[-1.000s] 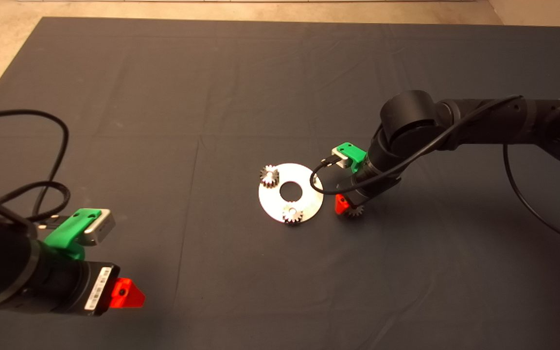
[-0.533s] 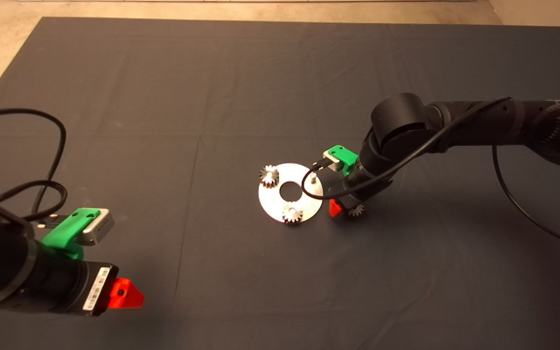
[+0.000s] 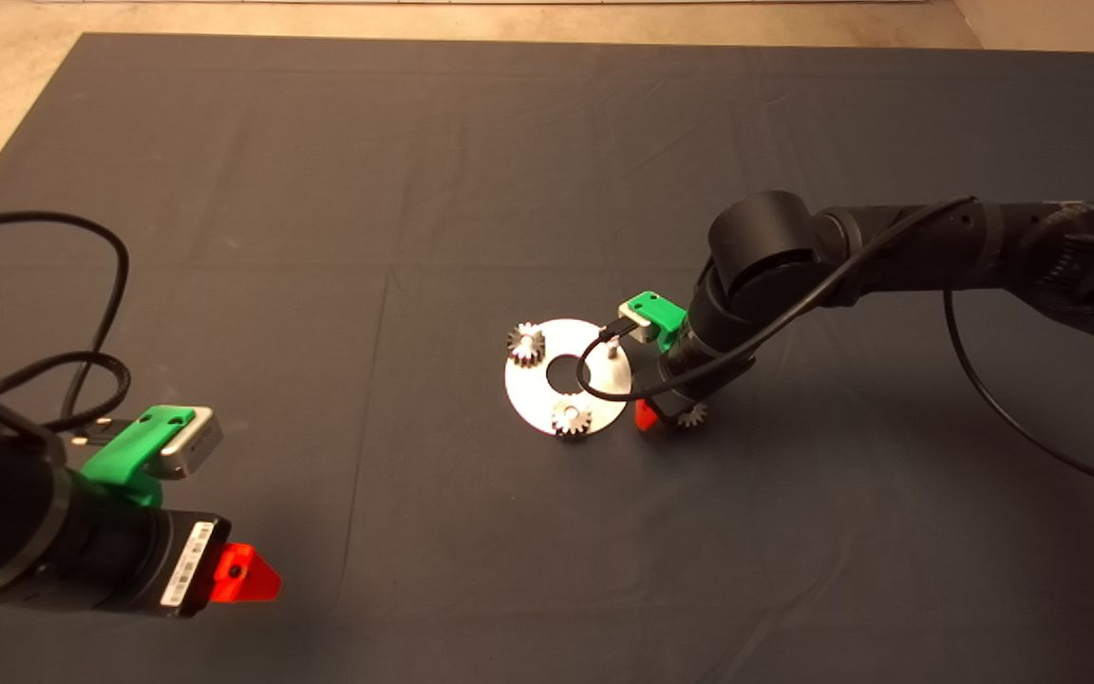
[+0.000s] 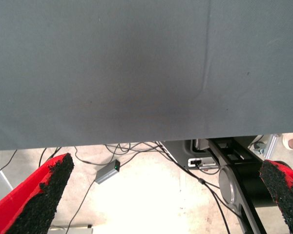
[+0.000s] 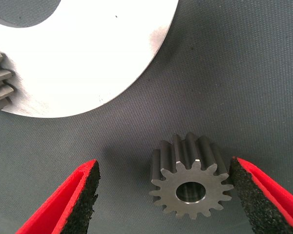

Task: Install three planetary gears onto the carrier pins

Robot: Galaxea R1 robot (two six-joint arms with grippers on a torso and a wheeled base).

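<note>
The silver disc (image 3: 566, 378) lies flat on the dark mat (image 3: 414, 190), and everything else is placed from it. Two planetary gears sit on its pins: one gear (image 3: 526, 342) on the disc's far-left rim, another gear (image 3: 571, 416) on its near rim. A bare carrier pin (image 3: 612, 349) stands at the disc's right side, partly crossed by a looping black cable (image 3: 594, 366) from the right arm. The right gripper (image 3: 666, 416) is down at the mat just off the disc's near-right edge, its red fingers spread either side of the third gear (image 5: 190, 181), which lies flat on the mat beside the disc; one pad (image 5: 246, 192) looks to be touching its teeth, though contact is hard to confirm, the other pad (image 5: 83, 200) is apart. The left gripper (image 3: 245, 575) waits well to the disc's near left, fingers spread wide and empty. A white barcode label (image 3: 184, 567) on its body is unreadable.
</note>
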